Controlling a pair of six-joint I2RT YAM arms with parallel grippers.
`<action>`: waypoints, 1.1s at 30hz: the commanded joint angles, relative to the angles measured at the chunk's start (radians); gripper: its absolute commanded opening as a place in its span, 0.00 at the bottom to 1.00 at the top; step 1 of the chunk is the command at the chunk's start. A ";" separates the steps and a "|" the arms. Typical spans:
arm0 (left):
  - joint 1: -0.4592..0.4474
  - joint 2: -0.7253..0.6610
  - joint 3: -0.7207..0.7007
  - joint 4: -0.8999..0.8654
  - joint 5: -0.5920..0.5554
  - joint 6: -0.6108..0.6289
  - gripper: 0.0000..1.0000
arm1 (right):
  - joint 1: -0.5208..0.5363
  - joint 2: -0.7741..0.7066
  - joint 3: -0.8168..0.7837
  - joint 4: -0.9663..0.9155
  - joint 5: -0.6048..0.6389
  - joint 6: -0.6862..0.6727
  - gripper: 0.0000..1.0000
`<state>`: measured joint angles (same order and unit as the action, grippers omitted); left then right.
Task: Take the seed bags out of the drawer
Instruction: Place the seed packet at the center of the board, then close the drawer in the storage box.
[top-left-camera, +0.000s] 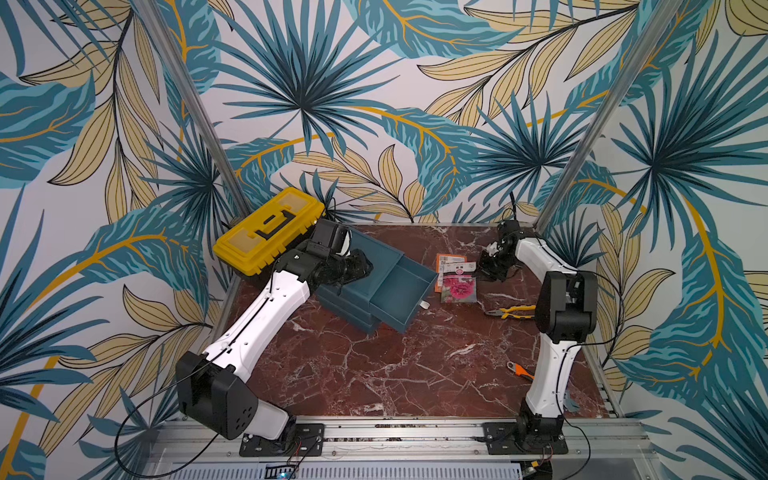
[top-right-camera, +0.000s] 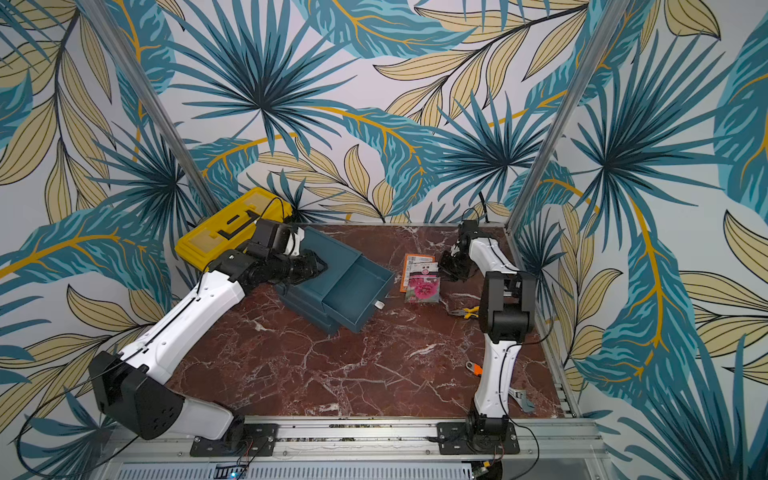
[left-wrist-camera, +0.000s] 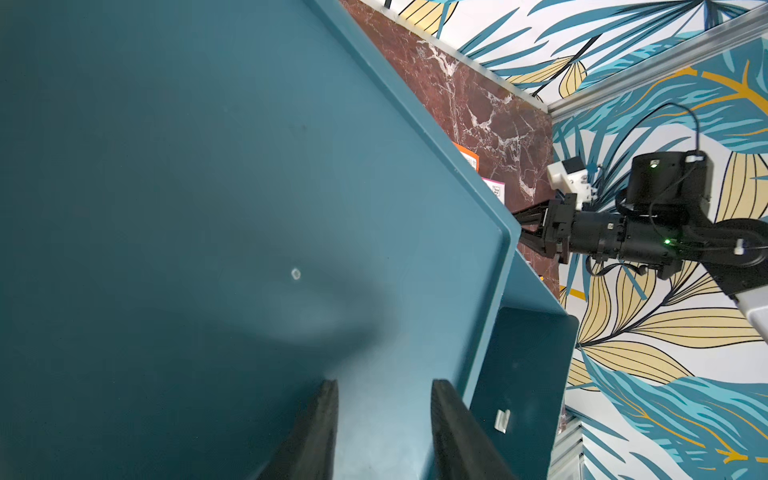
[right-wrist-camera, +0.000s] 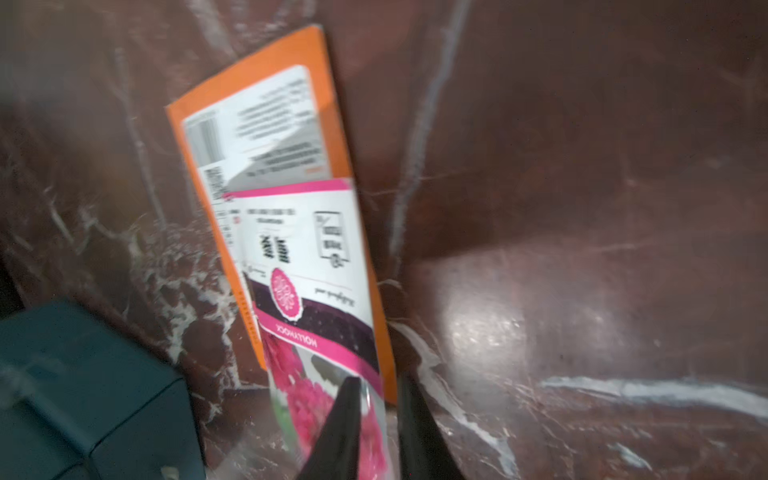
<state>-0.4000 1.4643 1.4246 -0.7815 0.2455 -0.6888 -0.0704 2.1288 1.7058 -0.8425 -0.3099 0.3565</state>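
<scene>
Starting at the left, a toolbox sits at the table's back corner, its right side partly hidden by the left arm. The left gripper hovers over the cabinet top, jaws partly open with nothing between them; its wrist view cuts off all but the fingers. The drawer is pulled out toward the right. The part of its floor that shows is bare; its back lies under the cabinet, out of sight.

Just right of the drawer, out on the table, lie the bags. A pink bag, flower side up, overlaps an orange bag that shows its barcode back. How many are in the stack cannot be told.

The right gripper is low at the bags' right edge, jaws a little apart, with the pink bag's edge in the gap. Blur hides whether a finger touches it. Pliers lie nearer the front, their handles cut off by the right arm, which also covers most of an orange tool.
</scene>
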 joint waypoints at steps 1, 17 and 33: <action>0.004 0.040 -0.042 -0.174 -0.005 0.010 0.41 | -0.020 -0.088 -0.049 -0.012 0.065 -0.038 0.43; 0.003 0.031 -0.047 -0.172 -0.027 0.006 0.41 | 0.075 -0.650 -0.518 0.095 -0.143 0.091 0.19; 0.000 0.008 -0.099 -0.140 -0.027 -0.026 0.41 | 0.446 -0.762 -0.622 0.378 -0.153 0.367 0.04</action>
<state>-0.4000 1.4437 1.3922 -0.7517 0.2436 -0.6975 0.3580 1.3170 1.0592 -0.5121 -0.4759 0.6903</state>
